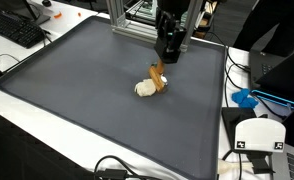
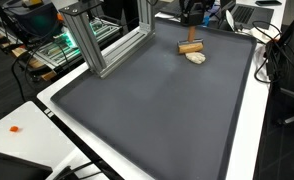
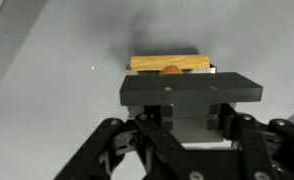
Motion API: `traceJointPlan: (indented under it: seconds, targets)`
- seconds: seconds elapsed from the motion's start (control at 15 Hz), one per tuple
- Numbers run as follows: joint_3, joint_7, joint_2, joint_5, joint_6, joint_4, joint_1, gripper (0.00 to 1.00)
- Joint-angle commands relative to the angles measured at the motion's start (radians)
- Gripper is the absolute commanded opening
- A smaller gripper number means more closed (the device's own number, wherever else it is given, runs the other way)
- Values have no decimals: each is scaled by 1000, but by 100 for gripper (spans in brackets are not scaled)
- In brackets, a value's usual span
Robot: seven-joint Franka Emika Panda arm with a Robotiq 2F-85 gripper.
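- In the wrist view the gripper's [image 3: 169, 74] own black body covers its fingertips, so the contact itself is hidden. Only the top strip of a wooden roller [image 3: 169, 63] shows above the body, centre of frame.
- The jaws are drawn in as far as they go here. They appear to be clamped on the handle of a roller tool, whose wooden roller hangs tilted just under the gripper [image 1: 164, 60], right of centre in an exterior view.
- A pale lump [image 1: 144, 88] lies on the grey mat [image 1: 77, 90] just beside the roller's lower end. Whether the two touch cannot be told at this size.
- In an exterior view the roller [image 2: 190, 47] and the lump [image 2: 196, 58] sit in the upper right of the frame. The arm above them is cut off by the top edge.
- The mat's raised rim runs close by on the right. A blue item [image 1: 245, 98] and a white device [image 1: 259, 135] lie beyond it.
- Wide bare mat [image 2: 157, 120] spreads toward the lower left of the frame.
- An aluminium frame [image 2: 97, 40] stands at the mat's upper left edge, and a keyboard [image 1: 17, 30] is partly cut off at the upper left.
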Motion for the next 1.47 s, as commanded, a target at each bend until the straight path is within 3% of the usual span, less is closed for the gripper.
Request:
traceJointPlan:
  seconds: [0.0,0.53,1.4]
  targets:
    - [5,-29,25,27,-22,6,10,35]
    - [-44,82,36,-139,-6,31,35,35]
    - [-77,249,57,-238,7,52,37,35]
